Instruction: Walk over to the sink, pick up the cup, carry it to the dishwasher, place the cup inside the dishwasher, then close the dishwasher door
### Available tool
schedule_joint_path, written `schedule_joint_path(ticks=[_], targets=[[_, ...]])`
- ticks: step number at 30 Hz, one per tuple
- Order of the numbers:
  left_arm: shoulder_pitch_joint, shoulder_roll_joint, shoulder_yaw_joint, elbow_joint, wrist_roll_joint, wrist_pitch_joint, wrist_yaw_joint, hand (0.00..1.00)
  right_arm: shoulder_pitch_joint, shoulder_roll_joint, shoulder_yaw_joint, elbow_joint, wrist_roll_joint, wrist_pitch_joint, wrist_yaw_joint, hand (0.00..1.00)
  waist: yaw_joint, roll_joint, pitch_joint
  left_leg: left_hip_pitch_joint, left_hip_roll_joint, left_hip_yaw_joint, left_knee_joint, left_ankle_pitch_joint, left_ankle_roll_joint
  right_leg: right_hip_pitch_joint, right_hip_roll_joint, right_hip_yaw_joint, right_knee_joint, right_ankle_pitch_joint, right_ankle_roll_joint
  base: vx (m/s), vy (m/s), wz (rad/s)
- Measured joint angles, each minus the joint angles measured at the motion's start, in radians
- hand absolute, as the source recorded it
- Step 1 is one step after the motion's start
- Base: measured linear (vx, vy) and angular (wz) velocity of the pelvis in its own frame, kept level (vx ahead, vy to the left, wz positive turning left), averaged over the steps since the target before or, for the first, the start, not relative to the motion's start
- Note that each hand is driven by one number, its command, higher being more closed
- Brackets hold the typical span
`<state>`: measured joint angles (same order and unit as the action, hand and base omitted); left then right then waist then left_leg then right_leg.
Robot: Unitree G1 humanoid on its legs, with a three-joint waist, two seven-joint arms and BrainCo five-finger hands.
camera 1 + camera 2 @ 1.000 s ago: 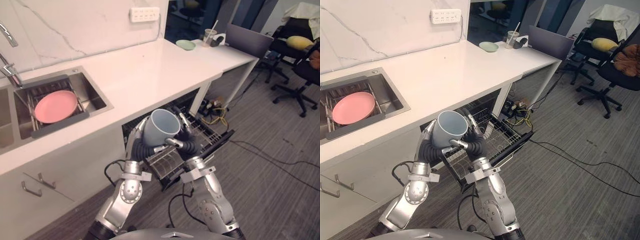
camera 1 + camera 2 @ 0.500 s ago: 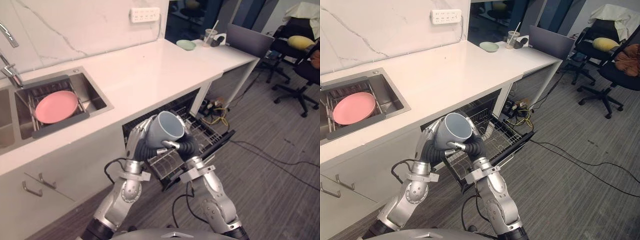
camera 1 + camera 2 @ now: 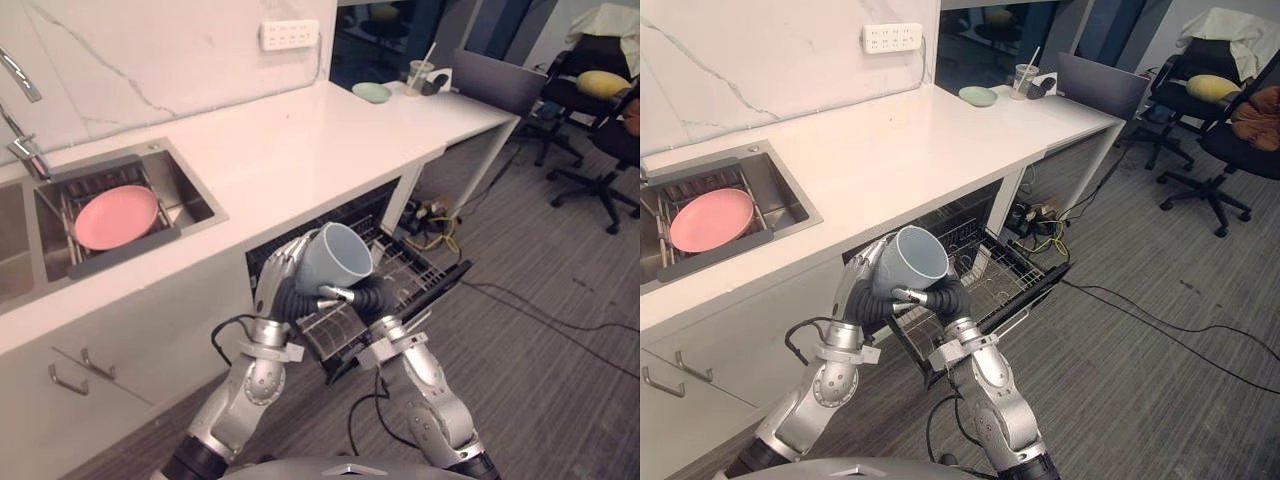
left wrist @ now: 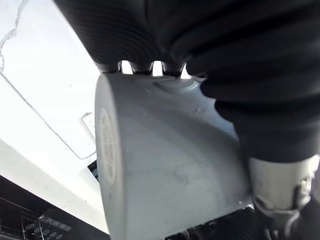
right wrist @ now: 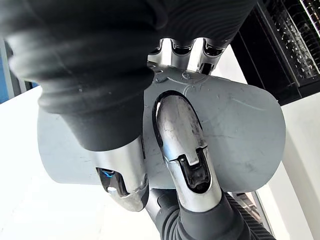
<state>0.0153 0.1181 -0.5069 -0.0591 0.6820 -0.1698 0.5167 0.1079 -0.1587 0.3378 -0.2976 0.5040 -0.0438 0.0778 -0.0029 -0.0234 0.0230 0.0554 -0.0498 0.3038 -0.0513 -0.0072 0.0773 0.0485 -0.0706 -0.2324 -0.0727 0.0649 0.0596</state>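
Over black wire dishwasher rack (image 3: 420, 266), beside white desk's (image 3: 300, 140) front edge, left hand (image 3: 283, 272) and right hand (image 3: 370, 293) fingers (image 3: 291, 254) clasping grey-blue ceramic cup (image 3: 330, 262), tilted.

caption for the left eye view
Robot's left hand and right hand hold a grey-blue cup at the pulled-out wire dishwasher rack.

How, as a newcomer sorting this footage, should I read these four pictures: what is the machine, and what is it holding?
It is a humanoid robot with two arms. The two wide pictures come from cameras in its head, looking down; the two close-ups come from a camera on each wrist. Its left hand and right hand together clasp a grey-blue cup in front of the pulled-out dishwasher rack. To the robot's left, a pink plate lies in the sink set into the white counter.
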Motion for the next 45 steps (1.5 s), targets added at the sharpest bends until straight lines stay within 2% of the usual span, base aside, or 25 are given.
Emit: schedule_joint_path(ticks=[8,9,12,19,28,29,45], targets=[[-0.012,0.000,-0.004,0.000,-0.011,0.000,0.004,1.00,0.000,0.015,0.000,-0.001,-0.002,-0.018,-0.009,1.00,-0.006,0.000,0.000,-0.001,-0.001,0.000,-0.004,0.001,-0.005,-0.003,0.000,0.001,0.000,0.002,-0.001,0.00,0.000,0.00],[-0.012,0.000,-0.004,0.000,-0.013,0.001,0.004,0.00,0.000,0.019,0.000,-0.002,-0.002,-0.018,-0.014,1.00,-0.006,0.000,0.000,-0.001,-0.001,0.000,-0.004,0.000,-0.007,-0.003,0.000,0.001,0.000,0.002,-0.001,0.00,0.000,0.00],[-0.010,0.000,-0.013,0.001,-0.024,0.003,0.001,0.00,-0.003,0.039,-0.001,-0.003,-0.003,-0.018,-0.029,1.00,-0.007,0.000,0.000,-0.001,-0.001,0.000,-0.004,-0.001,-0.008,-0.004,0.000,0.001,-0.001,0.002,-0.001,0.00,0.000,0.00],[0.001,0.000,-0.012,0.029,-0.093,0.033,0.001,0.00,-0.017,0.058,0.001,-0.003,-0.081,-0.018,-0.085,1.00,-0.006,0.000,0.000,-0.002,-0.001,0.000,-0.005,-0.001,-0.008,-0.004,0.000,0.001,-0.002,0.002,-0.001,0.00,0.000,0.00],[0.011,-0.002,-0.007,0.032,-0.155,0.063,0.000,0.00,-0.022,0.075,0.003,-0.003,-0.079,-0.018,-0.112,1.00,-0.006,0.001,0.000,-0.002,-0.001,-0.001,-0.006,-0.001,-0.009,-0.004,0.000,-0.001,-0.003,0.002,0.000,0.00,0.000,0.00],[0.013,-0.002,-0.005,0.032,-0.162,0.063,0.000,1.00,-0.022,0.079,0.003,-0.003,-0.079,-0.018,-0.112,1.00,-0.006,0.001,0.000,-0.002,-0.001,-0.001,-0.007,-0.001,-0.009,-0.003,0.000,-0.001,-0.003,0.002,0.000,0.00,0.000,0.00],[0.015,-0.020,0.016,0.028,-0.165,0.059,0.025,1.00,-0.022,0.094,0.005,-0.001,-0.078,-0.018,-0.106,1.00,-0.009,0.006,0.003,0.000,-0.006,-0.008,-0.023,0.013,0.001,-0.004,-0.002,-0.009,-0.003,0.001,0.001,0.00,0.000,0.00]])
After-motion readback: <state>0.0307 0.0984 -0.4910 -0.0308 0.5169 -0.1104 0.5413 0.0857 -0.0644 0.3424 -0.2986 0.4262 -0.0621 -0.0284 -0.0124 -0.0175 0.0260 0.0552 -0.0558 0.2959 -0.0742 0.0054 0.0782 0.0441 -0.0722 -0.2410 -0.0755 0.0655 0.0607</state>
